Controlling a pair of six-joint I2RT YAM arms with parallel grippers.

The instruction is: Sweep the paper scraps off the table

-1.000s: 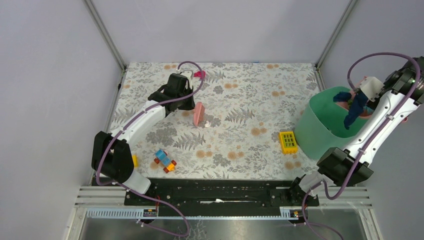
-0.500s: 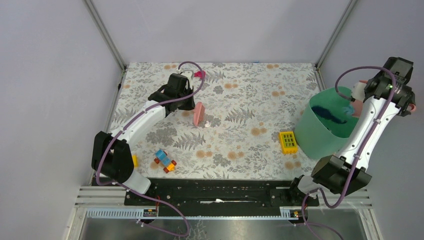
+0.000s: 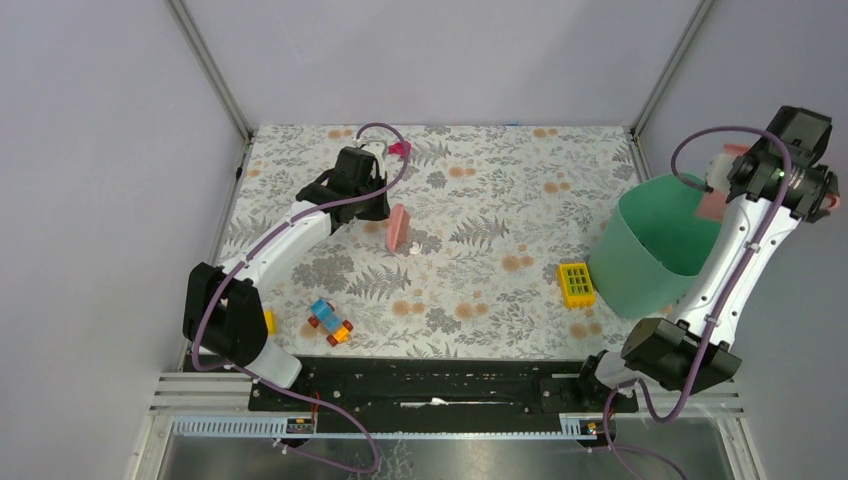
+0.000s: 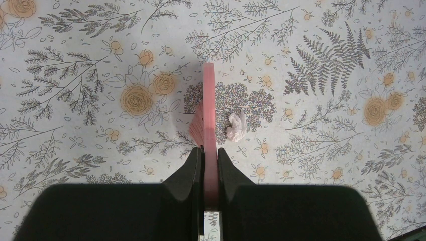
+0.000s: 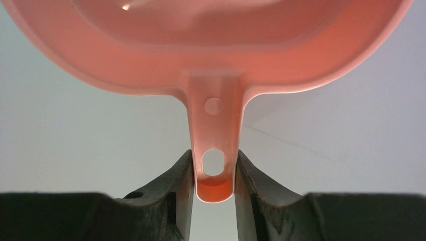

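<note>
My left gripper (image 3: 384, 213) is shut on the handle of a pink brush (image 3: 398, 228), whose head rests on the table (image 3: 500, 180). In the left wrist view the gripper (image 4: 210, 150) holds the brush (image 4: 209, 110) edge-on, with a white paper scrap (image 4: 235, 125) just right of it; the scrap also shows in the top view (image 3: 413, 249). A magenta bit (image 3: 399, 150) lies near the far edge. My right gripper (image 3: 738, 188) is shut on the pink dustpan (image 3: 711, 205) and holds it raised beside the green bin (image 3: 650, 250). The right wrist view shows the gripper (image 5: 213, 160) and the dustpan (image 5: 211, 45).
A yellow grid-topped block (image 3: 575, 284) sits left of the bin. Colourful toy bricks (image 3: 330, 322) lie near the front left, with a small yellow piece (image 3: 269, 322) by the left arm's base. Metal frame posts stand at the back corners.
My right arm has swung up and to the right, tipping the dustpan over the bin. The dark blue scraps seen on it earlier no longer show. The left arm has not moved.
</note>
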